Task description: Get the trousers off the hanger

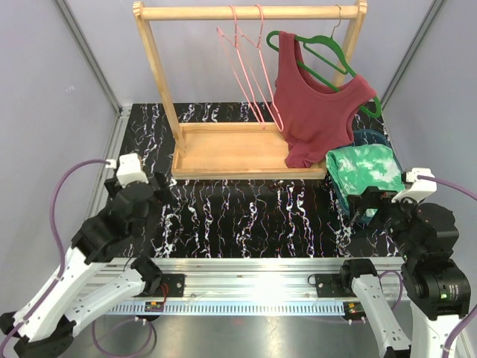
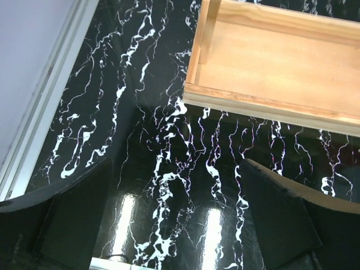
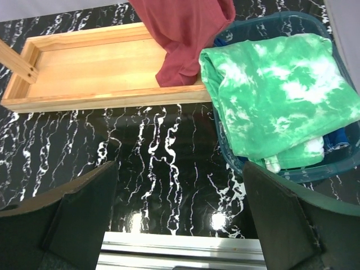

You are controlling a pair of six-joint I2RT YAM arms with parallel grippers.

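From the overhead camera I see both arms low at the near edge of the table, 1 on each side. The left fingers are spread apart and hold nothing; through the left wrist camera I see only black marbled surface between them, with the near left corner of the wooden tray ahead. The right fingers are also parted and empty, just short of the teal basket.

The green tie-dye trousers lie folded across the top of that basket, off any hanger, draping over its left rim beside the tray. A bit of blue cloth shows beneath them at the basket's right side — too little for me to make out its print.

On the wooden rack I count 2 pink hangers, both bare, around the rail's middle. Further right, 1 green hanger sits tilted and carries the dark red tank top, whose hem touches the tray's right end — right next to the tie-dye pair.
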